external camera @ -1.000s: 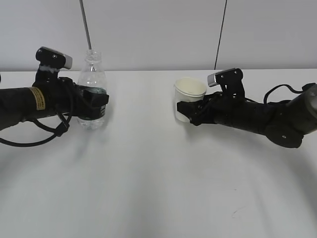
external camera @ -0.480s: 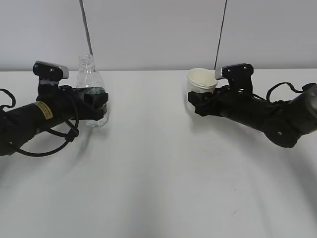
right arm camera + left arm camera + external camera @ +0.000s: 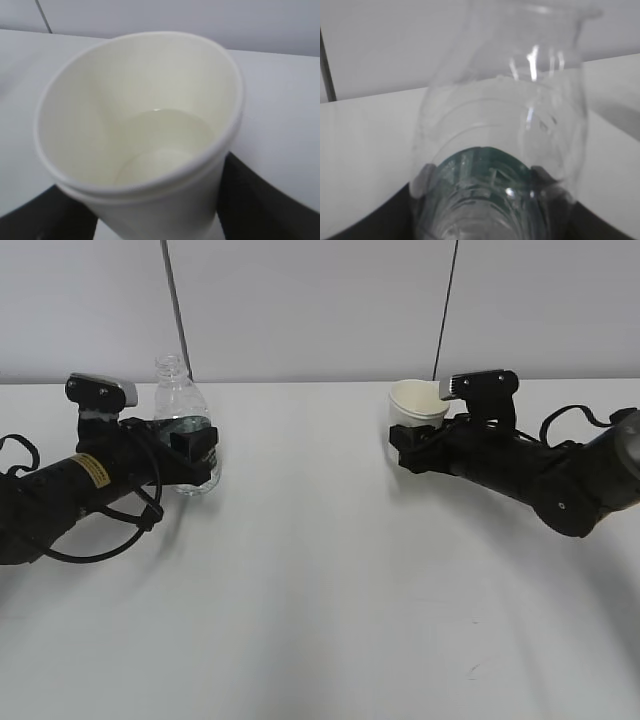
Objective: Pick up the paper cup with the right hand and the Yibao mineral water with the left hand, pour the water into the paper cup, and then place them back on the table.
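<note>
Inside paper cup [image 3: 140,145], shallow water [image 3: 165,135]

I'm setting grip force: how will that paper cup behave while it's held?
The paper cup looks thin-walled, so it probably dents under squeezing. It holds a little water, so tilting risks a spill. It seems light.

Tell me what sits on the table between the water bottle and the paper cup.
Nothing: in the exterior view, only bare white table separates the Yibao mineral water from the paper cup.
</note>
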`<action>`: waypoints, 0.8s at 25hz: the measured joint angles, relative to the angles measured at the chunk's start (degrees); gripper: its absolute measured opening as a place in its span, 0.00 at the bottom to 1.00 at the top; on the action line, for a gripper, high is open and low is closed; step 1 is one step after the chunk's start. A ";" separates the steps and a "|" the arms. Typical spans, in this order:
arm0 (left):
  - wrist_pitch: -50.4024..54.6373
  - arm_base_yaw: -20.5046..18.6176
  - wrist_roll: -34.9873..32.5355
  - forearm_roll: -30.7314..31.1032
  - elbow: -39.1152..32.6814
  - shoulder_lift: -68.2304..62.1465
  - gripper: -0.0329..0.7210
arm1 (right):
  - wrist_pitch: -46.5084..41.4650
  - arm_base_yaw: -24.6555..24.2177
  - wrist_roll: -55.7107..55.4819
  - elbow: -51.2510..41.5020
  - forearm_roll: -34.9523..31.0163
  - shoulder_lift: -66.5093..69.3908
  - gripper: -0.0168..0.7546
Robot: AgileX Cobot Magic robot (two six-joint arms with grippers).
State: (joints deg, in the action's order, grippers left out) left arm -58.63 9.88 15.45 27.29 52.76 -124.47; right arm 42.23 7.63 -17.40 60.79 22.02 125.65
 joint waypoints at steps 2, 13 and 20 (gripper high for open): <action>0.00 0.00 -0.19 0.00 0.00 0.00 0.51 | 0.00 0.00 0.00 0.00 -1.09 0.00 0.68; 0.00 0.00 -0.19 -0.01 0.00 0.00 0.51 | 1.29 0.00 0.72 0.00 -2.88 1.09 0.68; 0.00 0.00 -0.19 -0.06 0.00 0.00 0.51 | 3.43 0.00 1.28 0.00 -3.86 2.73 0.68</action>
State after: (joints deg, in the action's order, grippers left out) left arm -58.63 9.88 15.27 27.23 52.76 -124.47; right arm 45.66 7.63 -16.12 60.79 18.15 128.37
